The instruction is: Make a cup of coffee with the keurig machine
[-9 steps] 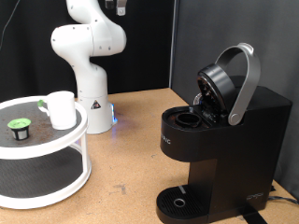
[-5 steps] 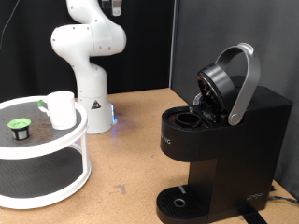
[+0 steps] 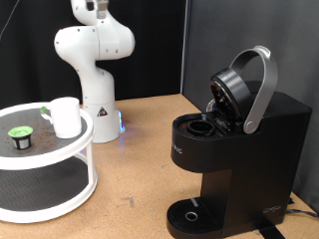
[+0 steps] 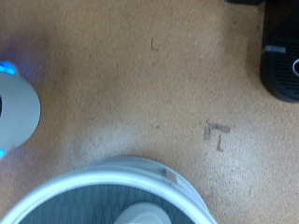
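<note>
The white cup (image 3: 66, 116) stands upright on the top shelf of a white two-tier stand (image 3: 60, 149) at the exterior view's left. Its rim just shows at the edge of the wrist view (image 4: 140, 217). The black keurig machine (image 3: 244, 139) stands at the exterior view's right with its grey handle (image 3: 261, 85) raised and its lid open, so the pod chamber (image 3: 203, 125) is exposed. Its round drip base also shows in the wrist view (image 4: 280, 61). Part of the gripper shows at the top edge of the exterior view; the wrist camera looks down from high above the stand.
A small dark pod with a green top (image 3: 20, 136) sits on the stand's top shelf beside the cup. The white robot base (image 3: 98, 100) with a blue light stands behind the stand, and shows in the wrist view (image 4: 17, 107). Brown tabletop (image 3: 140, 169) lies between stand and machine.
The dark hand part seen at the top edge of the exterior view has moved left. The cup, pod and machine have not moved.
</note>
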